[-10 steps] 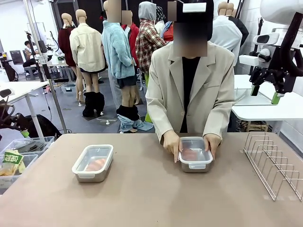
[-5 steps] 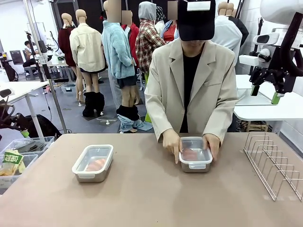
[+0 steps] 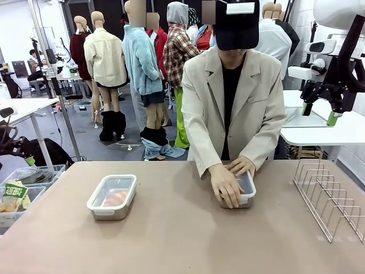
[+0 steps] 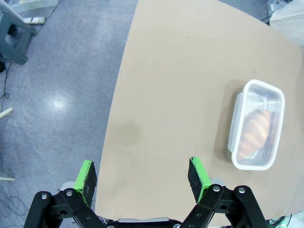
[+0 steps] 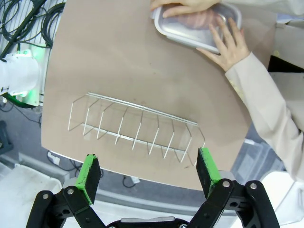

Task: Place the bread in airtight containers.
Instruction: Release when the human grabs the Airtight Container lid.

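Observation:
Two airtight containers stand on the brown table. The left container (image 3: pixel 112 196) is lidded with a golden bread roll (image 3: pixel 116 198) seen through the clear lid; the left wrist view also has this container (image 4: pixel 256 124) and its bread (image 4: pixel 255 133). The person's hands (image 3: pixel 227 184) press flat on the lid of the right container (image 3: pixel 247 196), and a pale roll (image 5: pixel 198 20) shows through that container's lid (image 5: pixel 175 26) in the right wrist view. My left gripper (image 4: pixel 141 174) hangs open high above the table's edge. High over the wire rack, my right gripper (image 5: pixel 148 170) is open too.
A wire rack (image 3: pixel 329 200) stands at the table's right side, also seen as the rack (image 5: pixel 135 126) below my right gripper. A bin with packets (image 3: pixel 17 194) sits off the table's left edge. The person stands at the far side.
The person's hands moved from the sides of the right container onto its lid, pressing down. Both grippers stayed still.

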`<state>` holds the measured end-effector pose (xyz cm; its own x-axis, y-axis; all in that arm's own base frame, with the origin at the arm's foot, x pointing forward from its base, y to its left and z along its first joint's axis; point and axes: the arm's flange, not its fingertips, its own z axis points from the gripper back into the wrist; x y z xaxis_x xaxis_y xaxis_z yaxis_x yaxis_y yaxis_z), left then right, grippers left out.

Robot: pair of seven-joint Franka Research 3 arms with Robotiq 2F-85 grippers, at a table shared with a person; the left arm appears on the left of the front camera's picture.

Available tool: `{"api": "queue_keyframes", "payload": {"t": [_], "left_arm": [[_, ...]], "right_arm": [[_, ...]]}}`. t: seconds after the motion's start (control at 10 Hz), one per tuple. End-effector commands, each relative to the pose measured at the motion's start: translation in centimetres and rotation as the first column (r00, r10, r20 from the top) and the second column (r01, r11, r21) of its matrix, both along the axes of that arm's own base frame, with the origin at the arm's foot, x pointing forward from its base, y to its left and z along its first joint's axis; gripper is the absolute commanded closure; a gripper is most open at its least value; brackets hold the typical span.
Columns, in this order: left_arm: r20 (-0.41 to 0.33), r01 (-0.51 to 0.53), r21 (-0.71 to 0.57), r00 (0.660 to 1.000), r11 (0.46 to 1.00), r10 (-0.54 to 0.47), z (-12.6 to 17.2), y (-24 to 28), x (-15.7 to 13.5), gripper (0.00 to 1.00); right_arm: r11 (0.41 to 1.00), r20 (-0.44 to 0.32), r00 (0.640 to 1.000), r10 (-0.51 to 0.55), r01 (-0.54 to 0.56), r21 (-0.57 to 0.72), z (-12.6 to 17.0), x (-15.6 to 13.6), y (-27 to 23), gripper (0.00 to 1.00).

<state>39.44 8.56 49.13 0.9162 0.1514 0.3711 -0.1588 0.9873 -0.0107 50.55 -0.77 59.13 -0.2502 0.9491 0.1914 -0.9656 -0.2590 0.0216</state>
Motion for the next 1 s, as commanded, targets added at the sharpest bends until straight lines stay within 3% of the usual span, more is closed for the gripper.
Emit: {"api": "queue_keyframes", "payload": {"t": [0.0, 0.9], "left_arm": [[-0.003, -0.001, -0.001, 1.000, 1.000, 0.001, 0.11, 0.06, -0.04, 0.00], [-0.003, -0.001, -0.001, 1.000, 1.000, 0.001, 0.11, 0.06, -0.04, 0.00]], "right_arm": [[1.000, -0.009, 1.000, 0.001, -0.001, -0.002, 0.03, -0.21, 0.00, 0.00], [1.000, -0.009, 1.000, 0.001, -0.001, -0.002, 0.03, -0.21, 0.00, 0.00]]}}
